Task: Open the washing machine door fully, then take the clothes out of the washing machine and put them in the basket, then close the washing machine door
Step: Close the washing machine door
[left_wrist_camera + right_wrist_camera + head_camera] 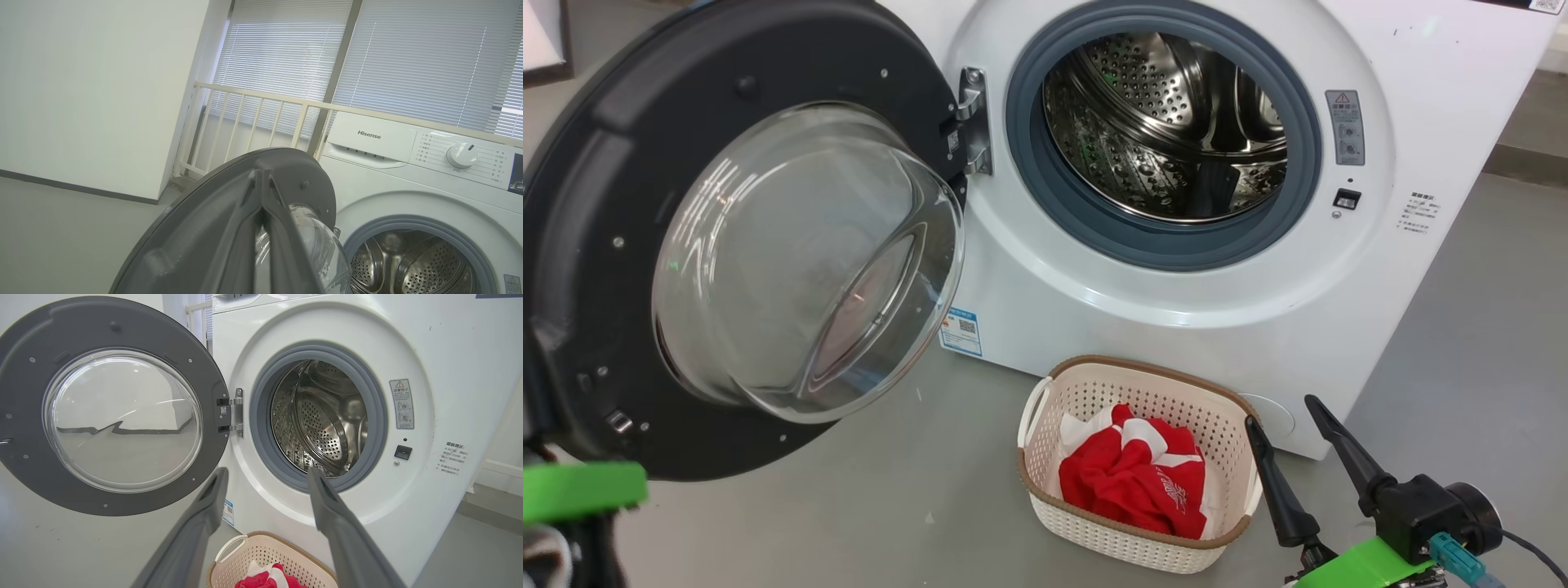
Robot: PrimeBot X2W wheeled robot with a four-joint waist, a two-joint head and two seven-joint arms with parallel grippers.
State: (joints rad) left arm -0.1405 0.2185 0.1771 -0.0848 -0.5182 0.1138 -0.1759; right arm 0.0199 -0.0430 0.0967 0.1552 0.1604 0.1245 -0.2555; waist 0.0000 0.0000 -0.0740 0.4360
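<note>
Red-and-white jersey clothes (1131,486) lie in the cream perforated basket (1143,371) at the foot of the white front-loading washing machine (1421,82), so I judge only closing remains: the left gripper (261,173), fingers pinched together, should push the black-rimmed glass door (596,204) shut, while the right gripper (1281,411) gapes.

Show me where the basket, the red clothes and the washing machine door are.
basket (1127,549), head view, on its perforated front wall.
clothes (1131,482), head view, on the bunched red fabric.
washing machine door (596,204), head view, on the dark rim left of the glass.
</note>
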